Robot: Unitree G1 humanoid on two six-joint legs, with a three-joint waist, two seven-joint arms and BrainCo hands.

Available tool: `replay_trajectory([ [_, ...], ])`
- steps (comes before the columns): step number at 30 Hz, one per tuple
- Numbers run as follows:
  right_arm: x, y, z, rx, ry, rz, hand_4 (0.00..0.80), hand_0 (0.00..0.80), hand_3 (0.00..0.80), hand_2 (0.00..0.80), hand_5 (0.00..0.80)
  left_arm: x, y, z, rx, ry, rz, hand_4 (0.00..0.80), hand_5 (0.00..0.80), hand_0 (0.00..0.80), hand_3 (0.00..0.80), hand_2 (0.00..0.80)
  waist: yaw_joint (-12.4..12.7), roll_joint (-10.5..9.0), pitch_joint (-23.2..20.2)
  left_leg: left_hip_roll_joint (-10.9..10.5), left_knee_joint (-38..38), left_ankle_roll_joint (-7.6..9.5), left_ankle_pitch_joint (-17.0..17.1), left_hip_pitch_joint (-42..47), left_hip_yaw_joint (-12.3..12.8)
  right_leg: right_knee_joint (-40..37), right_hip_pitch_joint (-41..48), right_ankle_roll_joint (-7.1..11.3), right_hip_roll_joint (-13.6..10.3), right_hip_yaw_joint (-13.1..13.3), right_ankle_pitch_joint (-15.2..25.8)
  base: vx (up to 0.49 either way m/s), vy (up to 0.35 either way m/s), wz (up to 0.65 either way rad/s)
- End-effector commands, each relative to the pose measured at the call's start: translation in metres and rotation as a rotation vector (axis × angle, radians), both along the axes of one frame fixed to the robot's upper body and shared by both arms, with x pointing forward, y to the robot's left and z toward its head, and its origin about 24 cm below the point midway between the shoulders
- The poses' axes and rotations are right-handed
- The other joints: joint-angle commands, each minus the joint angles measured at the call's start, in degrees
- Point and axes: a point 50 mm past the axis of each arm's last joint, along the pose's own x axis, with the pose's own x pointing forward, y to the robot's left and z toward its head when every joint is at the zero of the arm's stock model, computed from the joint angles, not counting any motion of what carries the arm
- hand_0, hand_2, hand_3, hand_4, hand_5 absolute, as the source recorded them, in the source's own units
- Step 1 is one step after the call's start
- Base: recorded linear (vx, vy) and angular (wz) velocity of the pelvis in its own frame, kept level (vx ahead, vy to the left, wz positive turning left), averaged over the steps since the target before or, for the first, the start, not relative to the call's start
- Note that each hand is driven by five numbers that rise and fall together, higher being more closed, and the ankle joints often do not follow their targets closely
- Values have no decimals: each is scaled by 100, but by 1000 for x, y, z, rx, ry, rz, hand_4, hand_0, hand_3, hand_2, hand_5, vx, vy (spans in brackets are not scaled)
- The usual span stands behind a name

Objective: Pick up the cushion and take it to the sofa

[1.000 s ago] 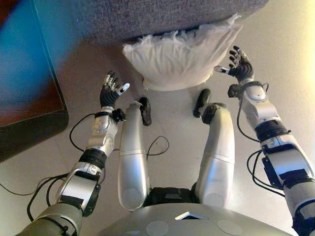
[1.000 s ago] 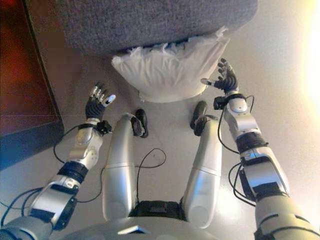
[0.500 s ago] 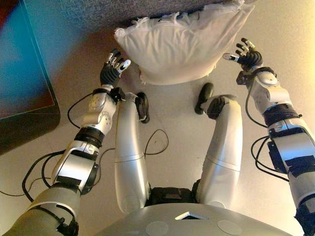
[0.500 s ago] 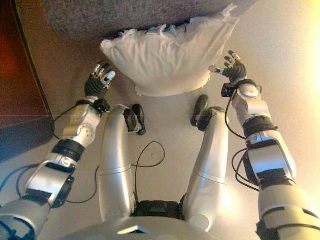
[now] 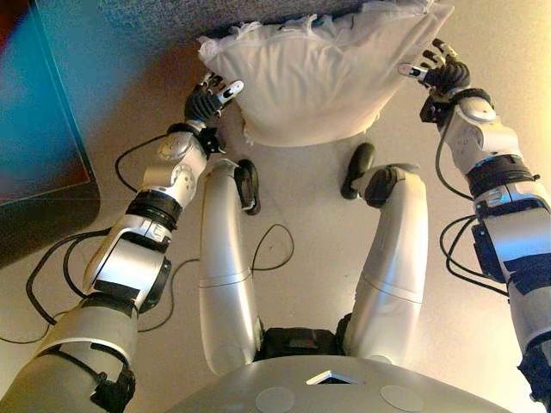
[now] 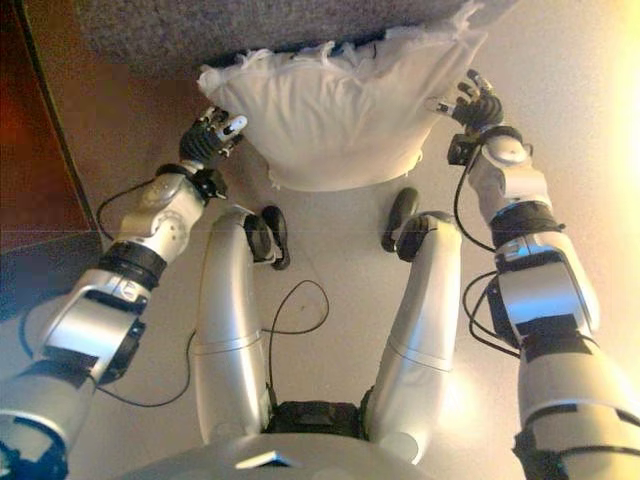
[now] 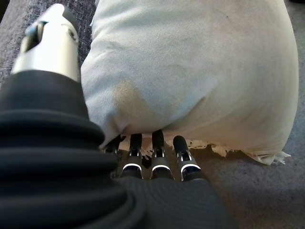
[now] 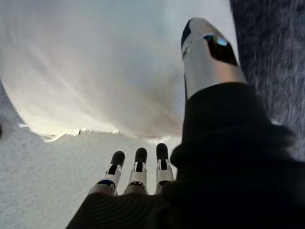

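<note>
The left hand (image 5: 209, 97) sits against the left end of the cushion (image 5: 318, 73), its fingers (image 7: 157, 152) stretched straight out with the dark tips touching the cushion's lower edge and the thumb lifted up alongside the fabric. Nothing is curled around the cloth, so the hand is spread flat rather than clamped. The right hand (image 5: 439, 70) is at the opposite end of the cushion, fingers (image 8: 138, 167) likewise straight and ending just short of the bulging side, thumb raised beside it; it too is extended and unclenched, right at the cover without pinching it.

Between the two hands lies the cushion, white and plump, with a frayed, fringed seam along its edges. It rests on the floor (image 5: 301, 189), pushed up against the base of the grey sofa (image 6: 230, 30), whose coarse woven fabric runs along the far side of the scene. The cushion is not on the sofa seat.

To the robot's left stands a dark cabinet (image 5: 34, 120) with a glossy front.

No writing or label can be read on the cushion, the sofa or the cabinet.
</note>
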Motion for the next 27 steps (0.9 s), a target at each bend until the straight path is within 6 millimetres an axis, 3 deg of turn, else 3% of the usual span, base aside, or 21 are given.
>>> replay_trajectory([
  [1,4,7,13,-26,-17,72,0,0,0,0,0,6,-4,13,5,-14,-26,0,0,0,0,0,-40,106,-49,63,-311,167,351,11,165,223,374,-67,-114,334,-416,0,0,0],
  [7,10,22,27,-84,-5,134,0,0,0,0,0,12,-6,21,4,-7,-49,0,0,0,0,0,-3,134,-49,74,-291,165,366,-20,156,246,317,-89,-176,338,-400,5,2,0],
  [14,13,59,38,-102,-21,344,0,0,0,0,0,15,-27,42,-13,-77,-154,0,0,0,0,0,-7,153,-49,32,-270,185,375,-87,163,252,251,-109,-177,372,-375,0,0,0],
  [15,13,63,38,-104,-21,376,0,0,0,0,0,15,-29,44,-16,-91,-180,169,169,169,169,169,-6,152,-49,25,-261,190,377,-92,160,252,247,-109,-182,374,-367,0,0,0],
  [16,12,68,39,-101,-26,411,348,348,348,348,348,15,-34,48,-13,-109,-207,740,740,740,740,740,-4,146,-49,23,-245,191,375,-95,158,256,248,-112,-188,375,-361,0,0,0],
  [17,11,71,40,-99,-31,435,715,715,715,715,715,14,-38,51,-9,-128,-227,800,800,800,800,800,-1,143,-49,26,-230,193,372,-95,155,262,250,-115,-196,375,-358,0,0,0],
  [18,11,73,39,-100,-38,453,800,800,800,800,800,13,-42,53,-7,-145,-251,800,800,800,800,800,0,142,-49,30,-218,195,371,-97,154,264,253,-117,-200,375,-352,6,-14,4],
  [23,9,78,33,-90,-45,477,800,800,800,800,800,10,-53,54,7,-165,-286,800,800,800,800,800,0,118,-49,46,-141,210,352,-36,140,316,317,-110,-203,381,-331,11,-3,5],
  [27,7,75,29,-73,-37,481,800,800,800,800,800,9,-50,49,-1,-149,-280,800,800,800,800,800,0,99,-49,74,2,229,295,1,132,413,363,-116,-201,401,-344,0,0,0],
])
